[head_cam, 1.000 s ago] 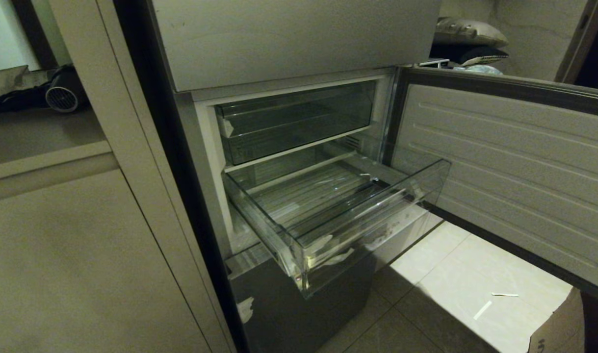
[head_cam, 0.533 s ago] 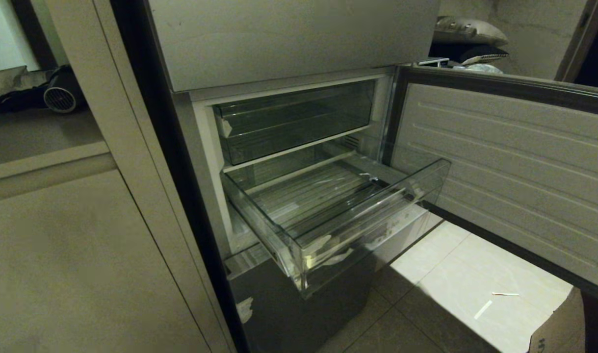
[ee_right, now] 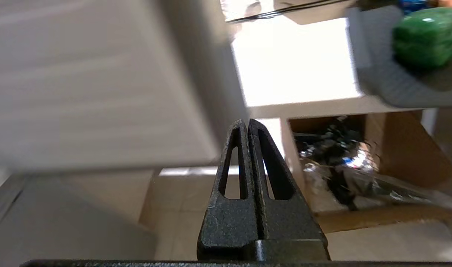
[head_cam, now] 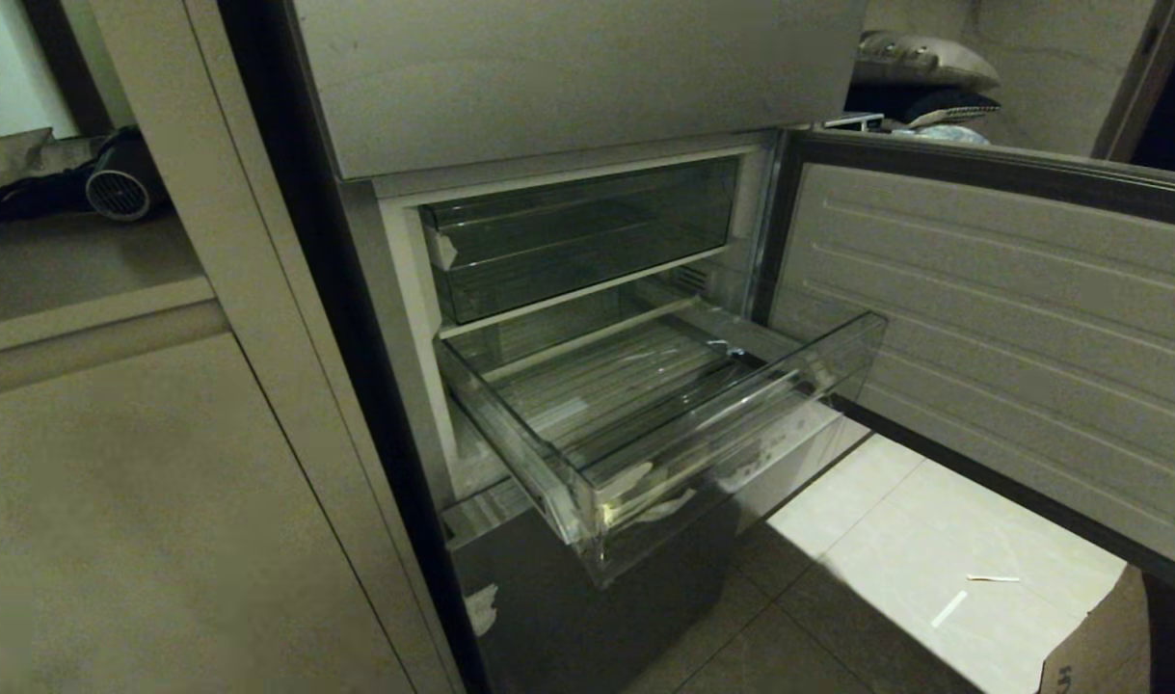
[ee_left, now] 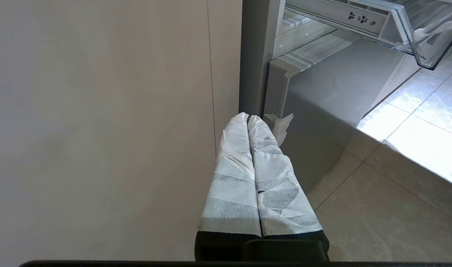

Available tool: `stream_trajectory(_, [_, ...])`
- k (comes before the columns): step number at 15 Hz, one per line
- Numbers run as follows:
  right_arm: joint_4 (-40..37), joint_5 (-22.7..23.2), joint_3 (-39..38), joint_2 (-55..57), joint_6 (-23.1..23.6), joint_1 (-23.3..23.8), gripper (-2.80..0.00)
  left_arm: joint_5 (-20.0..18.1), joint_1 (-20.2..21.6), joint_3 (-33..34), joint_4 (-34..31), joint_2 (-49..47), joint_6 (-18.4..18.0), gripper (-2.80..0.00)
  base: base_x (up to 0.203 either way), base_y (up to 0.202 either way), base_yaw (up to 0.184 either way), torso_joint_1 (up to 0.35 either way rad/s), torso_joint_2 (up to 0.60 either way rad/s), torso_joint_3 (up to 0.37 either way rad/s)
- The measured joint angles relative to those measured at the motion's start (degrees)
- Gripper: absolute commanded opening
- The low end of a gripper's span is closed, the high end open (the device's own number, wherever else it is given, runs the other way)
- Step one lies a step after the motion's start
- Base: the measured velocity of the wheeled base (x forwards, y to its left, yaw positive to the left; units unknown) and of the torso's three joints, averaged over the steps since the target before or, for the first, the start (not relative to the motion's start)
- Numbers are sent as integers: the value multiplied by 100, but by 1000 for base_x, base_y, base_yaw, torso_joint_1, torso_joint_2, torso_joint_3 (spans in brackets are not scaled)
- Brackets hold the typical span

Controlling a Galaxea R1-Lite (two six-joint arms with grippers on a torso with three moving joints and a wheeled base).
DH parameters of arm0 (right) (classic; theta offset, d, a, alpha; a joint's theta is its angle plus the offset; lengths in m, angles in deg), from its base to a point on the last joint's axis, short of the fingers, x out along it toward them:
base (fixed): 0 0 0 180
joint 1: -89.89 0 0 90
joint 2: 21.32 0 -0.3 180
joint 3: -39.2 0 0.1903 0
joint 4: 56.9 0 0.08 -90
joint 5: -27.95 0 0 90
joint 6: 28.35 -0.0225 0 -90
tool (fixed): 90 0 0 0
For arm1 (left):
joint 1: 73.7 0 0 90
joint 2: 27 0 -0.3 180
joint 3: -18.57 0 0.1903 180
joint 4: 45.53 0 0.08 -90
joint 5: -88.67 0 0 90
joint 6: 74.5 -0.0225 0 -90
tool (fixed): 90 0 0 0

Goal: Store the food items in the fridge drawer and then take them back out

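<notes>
1. Head view: the fridge drawer (head_cam: 645, 424) stands pulled out and bare, ready for loading; neither arm shows.
2. Left wrist view: the left pincer (ee_left: 248, 118), pressed together, hangs idle by the fridge's lower panel.
3. Right wrist view: the right pincer (ee_right: 247, 122), pressed together and holding nothing, has the green food item (ee_right: 426, 35) well apart at two o'clock, on a grey surface.

One fridge drawer (head_cam: 645, 424), one green food item (ee_right: 426, 35), two tools.

clear ribbed fridge drawer (head_cam: 645, 424) pulled out; glossy green food item (ee_right: 426, 35) on grey ledge
</notes>
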Motion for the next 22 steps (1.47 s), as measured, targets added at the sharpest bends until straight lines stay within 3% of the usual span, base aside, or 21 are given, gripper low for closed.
stream_trajectory(2, [460,237,132,671,36,551,-280,2,0,0,0,0,0,-280,0,0,0,0,0,0])
stream_trajectory(7, [1599,298,513,2222,234,1366,-280,2,0,0,0,0,0,-280,0,0,0,0,0,0])
stream_trajectory(8, [1732,303,698,2544,275,1550,0,2,0,0,0,0,0,-280,0,0,0,0,0,0])
stream_trajectory(16, [1920,320,1951,4595,914,2540,0,2,0,0,1,0,1,-280,0,0,0,0,0,0])
stream_trajectory(22, [1920,383,2990,5766,1435,2762,0,0,0,0,0,0,0,-280,0,0,0,0,0,0])
